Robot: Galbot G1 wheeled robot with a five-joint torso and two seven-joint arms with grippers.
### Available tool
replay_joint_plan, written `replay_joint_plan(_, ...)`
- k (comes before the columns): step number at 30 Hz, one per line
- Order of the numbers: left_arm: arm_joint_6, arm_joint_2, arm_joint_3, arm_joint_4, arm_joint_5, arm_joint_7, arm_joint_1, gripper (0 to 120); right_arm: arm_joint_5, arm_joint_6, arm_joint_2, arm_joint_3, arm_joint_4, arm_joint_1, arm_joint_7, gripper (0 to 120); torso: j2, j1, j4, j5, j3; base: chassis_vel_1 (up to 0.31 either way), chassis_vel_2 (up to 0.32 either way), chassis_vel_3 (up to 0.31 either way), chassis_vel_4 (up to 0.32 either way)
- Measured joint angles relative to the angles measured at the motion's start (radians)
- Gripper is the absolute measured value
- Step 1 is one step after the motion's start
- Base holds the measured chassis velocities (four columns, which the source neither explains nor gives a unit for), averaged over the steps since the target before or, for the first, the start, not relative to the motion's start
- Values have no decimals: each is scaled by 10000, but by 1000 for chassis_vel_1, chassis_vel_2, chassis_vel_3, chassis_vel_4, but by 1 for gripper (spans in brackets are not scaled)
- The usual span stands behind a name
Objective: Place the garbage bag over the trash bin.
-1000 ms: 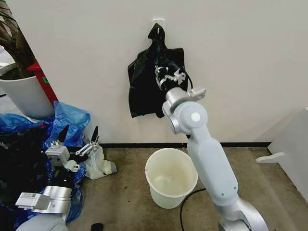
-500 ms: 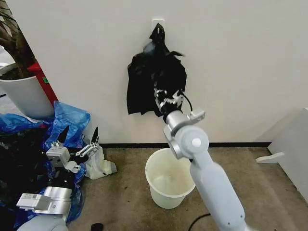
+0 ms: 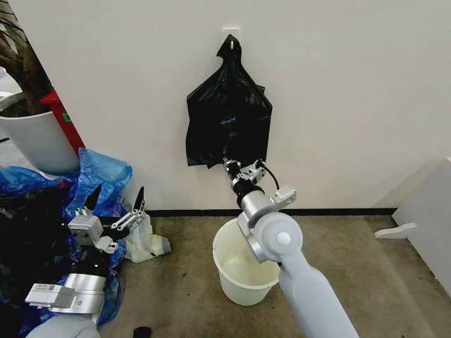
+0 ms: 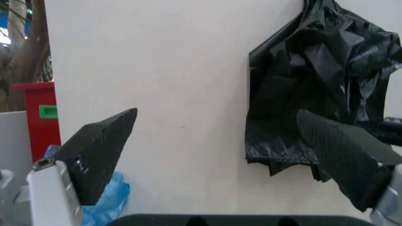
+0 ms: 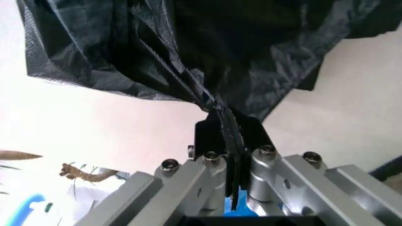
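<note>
A bunch of black bags (image 3: 227,116) hangs from a white wall hook (image 3: 231,31), pinched to a point at the top. My right gripper (image 3: 232,169) is at the bunch's lower edge, shut on a thin fold of the garbage bag (image 5: 188,47); the right wrist view shows the gripper (image 5: 221,113) with black plastic clamped between its closed fingers. The cream-white trash bin (image 3: 236,285) stands on the floor below, partly behind my right arm. My left gripper (image 3: 113,204) waits open at the lower left, its fingers (image 4: 103,141) spread and facing the black bags (image 4: 314,84).
Bright blue plastic bags (image 3: 99,176) and a crumpled white bag (image 3: 148,243) lie on the floor left of the bin. A white plant pot (image 3: 35,141) and a red box (image 3: 60,116) stand at the far left. White furniture (image 3: 430,211) is at the right.
My right gripper has come down from the middle of the hanging bunch to its lower edge, and the black plastic now hangs straighter. The left arm has stayed still.
</note>
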Motion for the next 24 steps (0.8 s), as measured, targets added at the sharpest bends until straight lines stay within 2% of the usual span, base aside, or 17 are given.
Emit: replay_joint_plan(24, -90, 64, 69, 190, -64, 105, -116, 100, -1065, 17, 120, 83, 297, -1818, -286, 0, 0, 0, -1, 0, 0, 0, 0, 0, 0)
